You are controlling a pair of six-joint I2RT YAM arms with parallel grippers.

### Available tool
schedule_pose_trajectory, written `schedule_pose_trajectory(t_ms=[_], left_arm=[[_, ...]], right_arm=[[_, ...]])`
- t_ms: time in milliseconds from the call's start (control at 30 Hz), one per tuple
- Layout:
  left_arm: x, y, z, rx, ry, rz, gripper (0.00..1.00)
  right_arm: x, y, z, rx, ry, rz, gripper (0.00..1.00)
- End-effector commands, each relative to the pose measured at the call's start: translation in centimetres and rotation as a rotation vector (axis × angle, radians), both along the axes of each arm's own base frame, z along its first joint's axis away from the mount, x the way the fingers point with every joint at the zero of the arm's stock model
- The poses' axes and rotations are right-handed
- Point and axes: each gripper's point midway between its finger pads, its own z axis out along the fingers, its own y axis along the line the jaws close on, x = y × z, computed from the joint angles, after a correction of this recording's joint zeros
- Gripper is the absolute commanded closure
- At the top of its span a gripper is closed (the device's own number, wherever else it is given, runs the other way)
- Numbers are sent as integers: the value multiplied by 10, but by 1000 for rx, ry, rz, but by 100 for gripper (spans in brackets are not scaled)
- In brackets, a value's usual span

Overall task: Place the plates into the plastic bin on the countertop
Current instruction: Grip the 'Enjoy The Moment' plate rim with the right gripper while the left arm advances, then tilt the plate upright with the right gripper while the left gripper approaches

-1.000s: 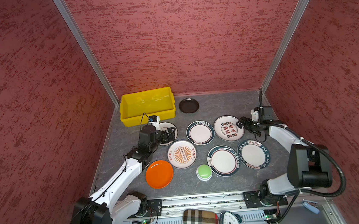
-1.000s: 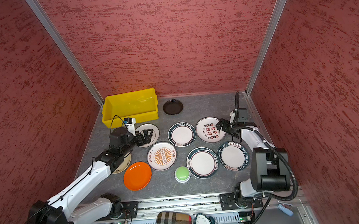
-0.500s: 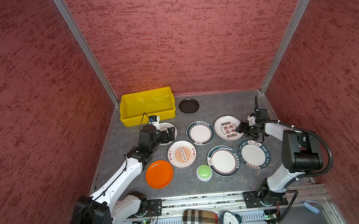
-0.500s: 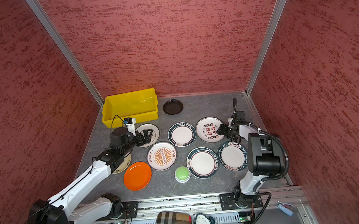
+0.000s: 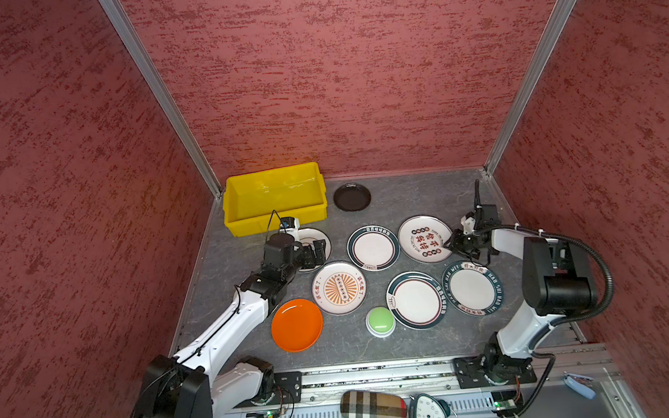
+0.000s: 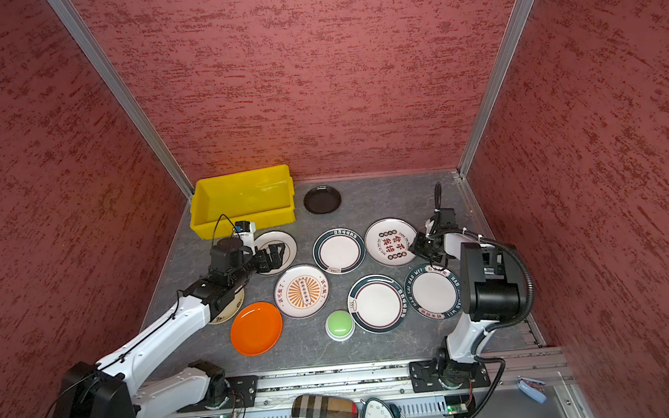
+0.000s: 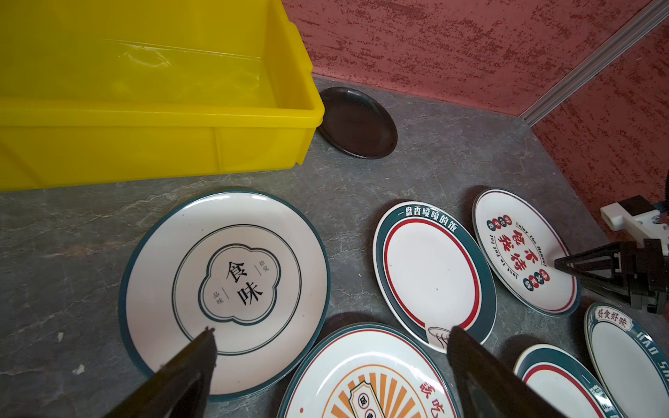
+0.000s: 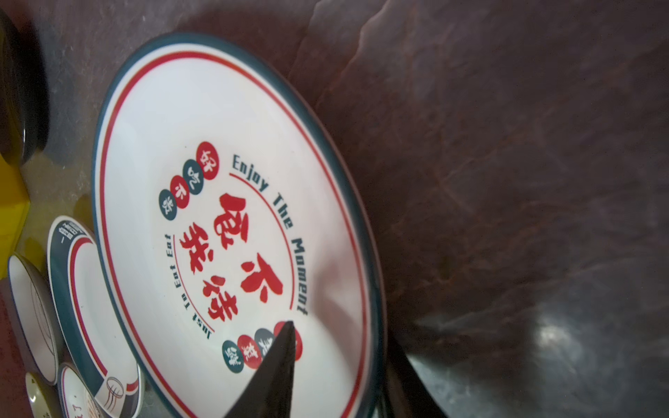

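Observation:
Several plates lie on the grey countertop. The yellow plastic bin stands at the back left with nothing in it. My right gripper is closing on the right rim of the red-print plate, one finger on its face and the other outside the rim. My left gripper hangs open over the near edge of a white plate with a thin green rim, in front of the bin. A black plate lies right of the bin.
Other plates: a green-rimmed one, a sunburst one, an orange one, two green-rimmed ones, and a cream one under the left arm. A green dome button sits in front. Red walls close three sides.
My right gripper has swung lower onto the red-print plate's right rim and its jaws are closing on it. The left arm and gripper have not moved.

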Motion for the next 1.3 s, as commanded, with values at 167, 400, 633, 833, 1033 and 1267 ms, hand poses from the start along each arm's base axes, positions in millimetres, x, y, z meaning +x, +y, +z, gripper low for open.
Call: schedule_pose_trajectory(t_ms=[167, 400, 633, 833, 1033, 1267], left_arm=[[4, -2, 1, 21, -3, -3, 0], [4, -2, 2, 22, -10, -2, 1], [4, -7, -1, 17, -5, -19, 1], [4, -9, -1, 16, -7, -31, 1], [2, -10, 3, 5, -17, -33, 1], [-3, -29, 8, -61, -31, -96, 1]], right_arm=[[12, -19, -3, -26, -28, -99, 86], [19, -31, 6, -42, -65, -171, 96], [24, -36, 36, -57, -137, -197, 100], [24, -32, 64, -19, -188, -221, 100], [21, -12, 91, 118, -251, -215, 100], [8, 3, 137, 234, -382, -217, 100]])
